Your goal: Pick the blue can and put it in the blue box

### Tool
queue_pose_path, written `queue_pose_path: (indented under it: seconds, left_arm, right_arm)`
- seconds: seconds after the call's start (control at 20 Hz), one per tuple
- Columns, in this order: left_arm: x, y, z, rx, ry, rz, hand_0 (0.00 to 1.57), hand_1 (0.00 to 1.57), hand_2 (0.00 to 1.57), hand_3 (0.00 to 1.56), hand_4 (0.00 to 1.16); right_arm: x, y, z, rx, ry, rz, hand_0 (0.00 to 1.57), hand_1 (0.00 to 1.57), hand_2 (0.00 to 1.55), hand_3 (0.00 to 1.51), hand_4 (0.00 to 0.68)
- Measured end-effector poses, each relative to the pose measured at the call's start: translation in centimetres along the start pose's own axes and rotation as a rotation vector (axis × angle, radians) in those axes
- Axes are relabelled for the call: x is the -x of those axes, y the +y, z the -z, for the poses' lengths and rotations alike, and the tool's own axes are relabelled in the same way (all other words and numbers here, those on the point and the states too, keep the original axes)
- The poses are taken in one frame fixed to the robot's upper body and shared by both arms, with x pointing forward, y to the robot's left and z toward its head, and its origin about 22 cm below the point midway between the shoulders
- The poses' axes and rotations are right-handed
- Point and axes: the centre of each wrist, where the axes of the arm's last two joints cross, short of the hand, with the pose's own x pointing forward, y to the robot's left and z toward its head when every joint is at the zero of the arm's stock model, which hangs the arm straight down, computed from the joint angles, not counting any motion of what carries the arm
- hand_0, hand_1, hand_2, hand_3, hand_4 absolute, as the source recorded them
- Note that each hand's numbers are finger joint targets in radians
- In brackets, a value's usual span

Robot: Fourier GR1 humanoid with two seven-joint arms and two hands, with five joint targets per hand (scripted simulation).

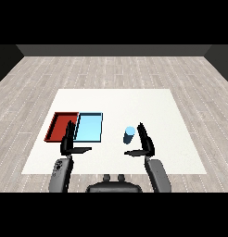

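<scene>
Nearest, both grey forearms are coming in from the lower corners. The left robot hand (68, 144) is hovering open, fingers straight up and thumb jutting sideways, over the near edge of the trays. The right robot hand (145, 144) is likewise standing open, holding nothing, just beside the blue can (129, 134), which is sitting upright on the white worktop (171, 139). Farther left, the light blue tray (90, 127) and red tray (59, 126) are lying side by side.
</scene>
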Motion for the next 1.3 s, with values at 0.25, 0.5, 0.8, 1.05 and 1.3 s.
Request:
queue_pose_path:
  seconds: [0.25,0.5,0.8,1.05,1.3]
  left_arm:
    - [-0.6,0.7,-0.3,-0.005,-0.002,-0.003,0.0,0.0,0.0,0.0,0.0]
    - [-0.9,-0.1,0.0,-0.006,-0.009,0.011,0.0,0.0,0.0,0.0,0.0]
    - [-0.6,0.0,-0.4,-0.006,0.002,0.004,0.0,0.0,0.0,0.0,0.0]
    - [-0.7,0.3,0.2,0.003,0.003,0.003,0.0,0.0,0.0,0.0,0.0]
    - [-0.6,0.6,-0.1,-0.002,0.004,0.016,0.0,0.0,0.0,0.0,0.0]
  right_arm:
    - [0.4,-0.3,0.3,0.012,0.01,-0.004,0.0,0.0,0.0,0.0,0.0]
    - [1.1,-0.4,0.4,0.024,0.032,0.009,0.0,0.0,0.0,0.0,0.0]
    - [2.7,-0.8,1.2,0.059,0.091,0.016,0.0,0.0,0.0,0.0,0.0]
    - [3.8,-1.5,2.1,0.082,0.115,0.02,0.0,0.0,0.0,0.0,0.0]
    - [4.6,-0.6,3.1,0.102,0.148,0.038,0.0,0.0,0.0,0.0,0.0]
